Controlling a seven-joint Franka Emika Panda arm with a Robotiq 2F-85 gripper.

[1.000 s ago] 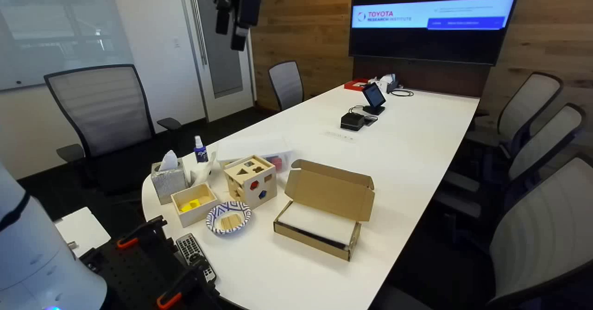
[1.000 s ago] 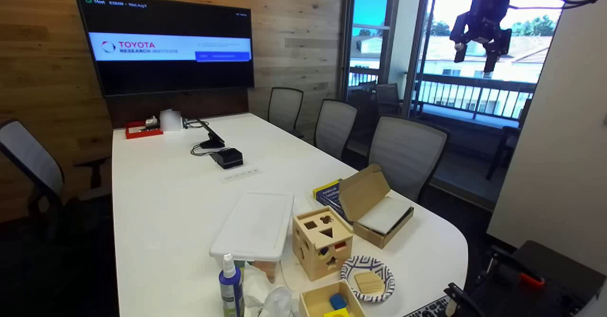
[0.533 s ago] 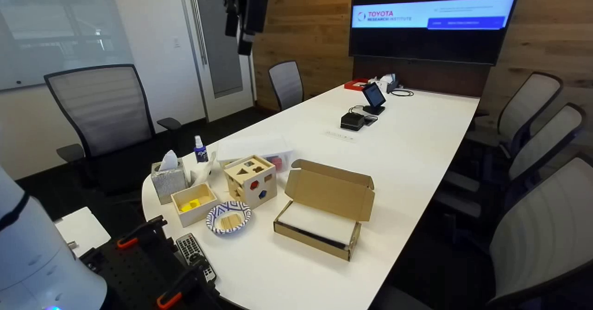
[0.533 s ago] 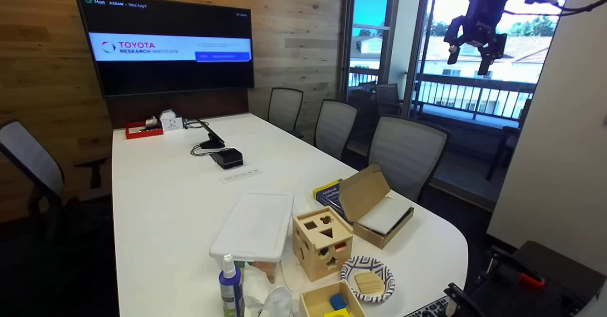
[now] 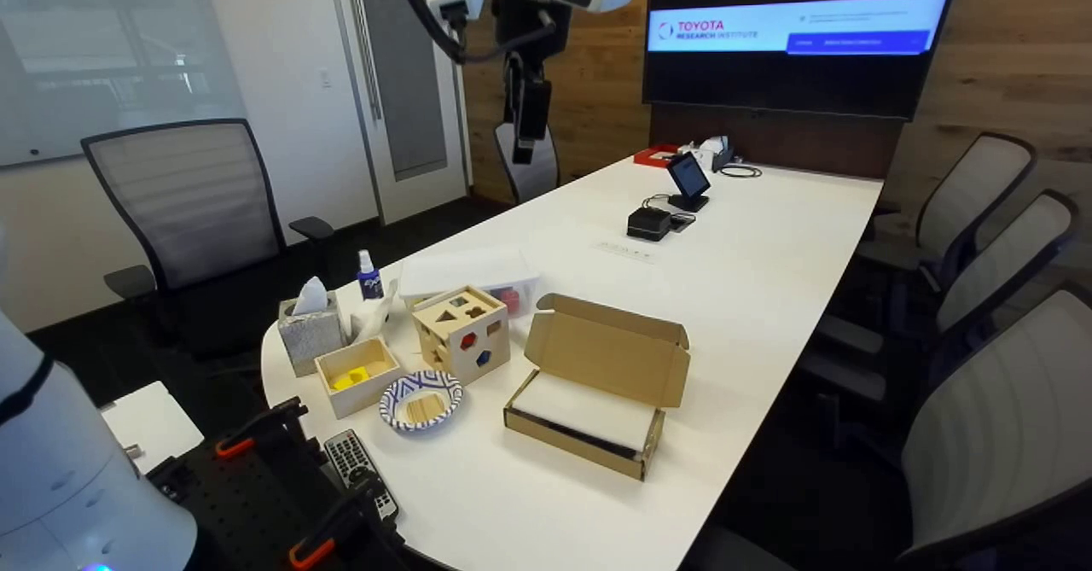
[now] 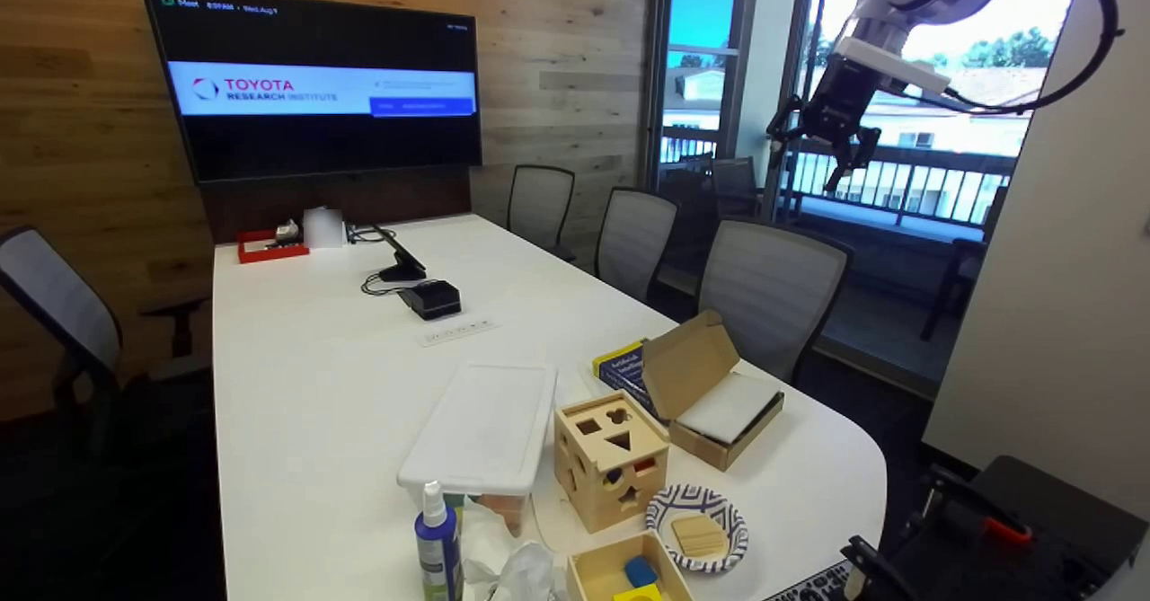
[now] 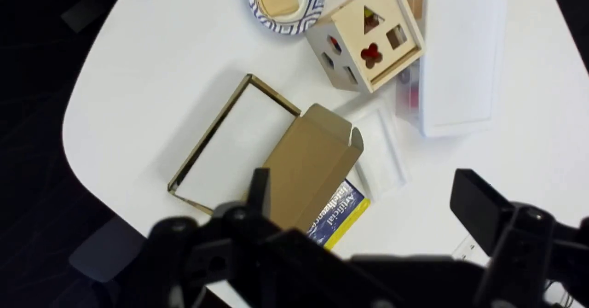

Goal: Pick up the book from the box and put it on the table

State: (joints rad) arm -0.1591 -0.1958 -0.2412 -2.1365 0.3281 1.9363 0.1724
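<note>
In an exterior view the gripper (image 6: 804,177) hangs in the air, well above and apart from the box (image 6: 755,428), its jaws spread and released. The book (image 6: 623,369), dark blue with yellow along one side, lies on the counter (image 6: 530,331) just behind the box's tilted lid (image 6: 690,363), which hides part of it. A white slab (image 6: 729,406) lies inside the box.

In an exterior view the box's front wall (image 5: 573,445) runs parallel to the slab's long side; from this angle I cannot tell the spread of the jaws.

In the wrist view the jaws stand wide apart. The book shows past the lid's free edge, its yellow strip (image 7: 348,223) away from the box and roughly parallel to the box's long side. "Artificial" sits nearest that strip, so the title's top points away from the box; lid and gripper overlap the book, so its long axis cannot be told.
</note>
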